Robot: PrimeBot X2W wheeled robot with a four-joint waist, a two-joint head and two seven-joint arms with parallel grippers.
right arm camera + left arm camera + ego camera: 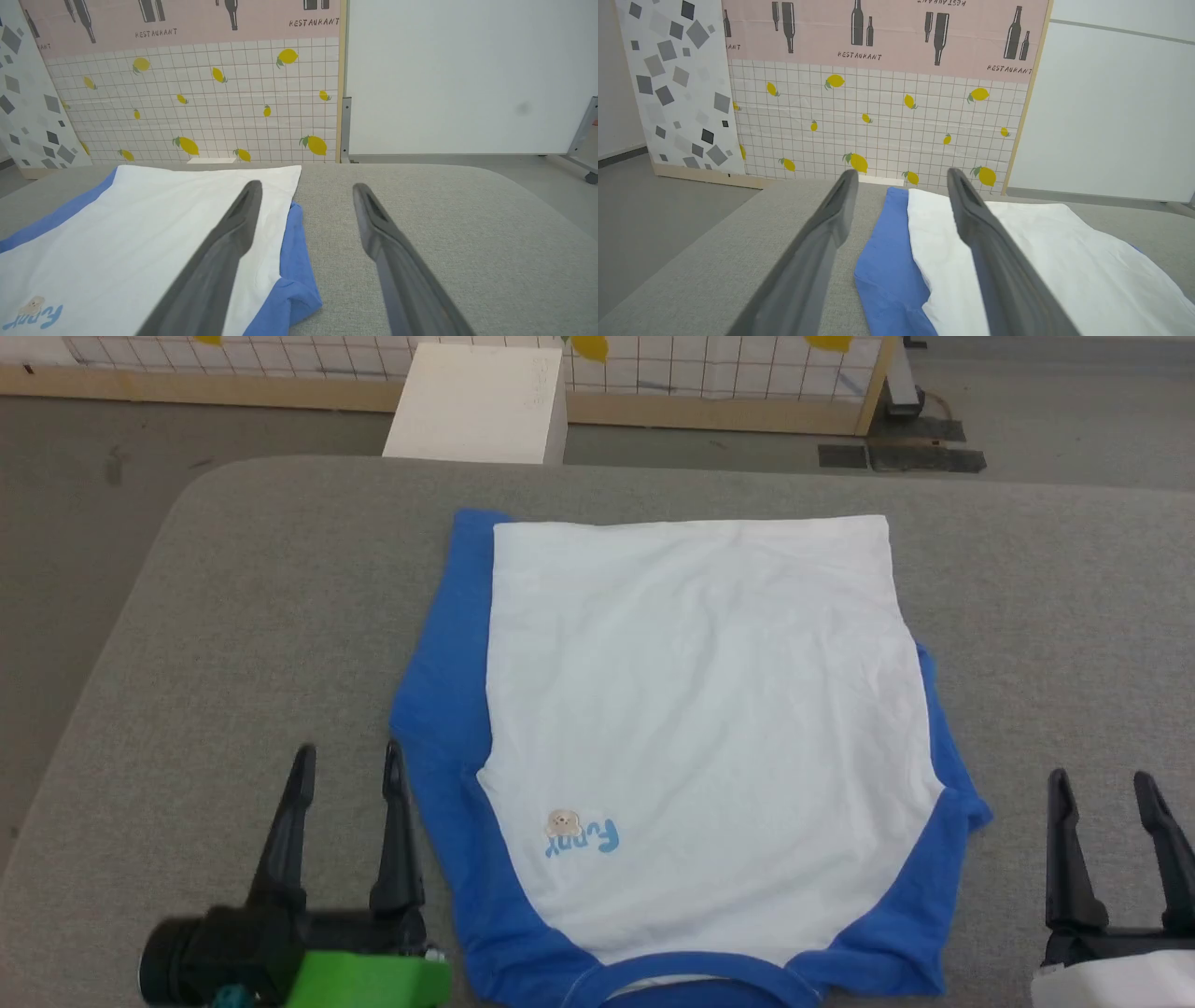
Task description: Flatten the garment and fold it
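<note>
**Head view.** I see the soft two-colour cotton T-shirt (691, 737), white body with royal-blue shoulders and sleeves. It lies spread on the grey woven-fabric table top (233, 644), which has rounded corners. The neckline is at the near edge and the hem is on the far side. The white panel is nearly smooth, with faint creases. Blue bands run down both sides, and small blue lettering with a beige patch sits near the collar, on the left. The left gripper (348, 756), with long dark tapered fingers, stands just beside the left blue edge, jaws apart and empty. The right gripper (1102, 782) is near the right sleeve but clear of it, jaws also wide with nothing between them. A white rectangular block (476, 406) stands beyond the table.

**Left wrist view.** Matte grey fingers (822, 242) are splayed above the table. One overlaps the white cloth, but it is well clear of it.

**Right wrist view.** The fingers (402, 261) are spread. The blue sleeve bunches into a soft fold at the shirt's edge. A lemon-print grid panel (210, 112) stands behind.
</note>
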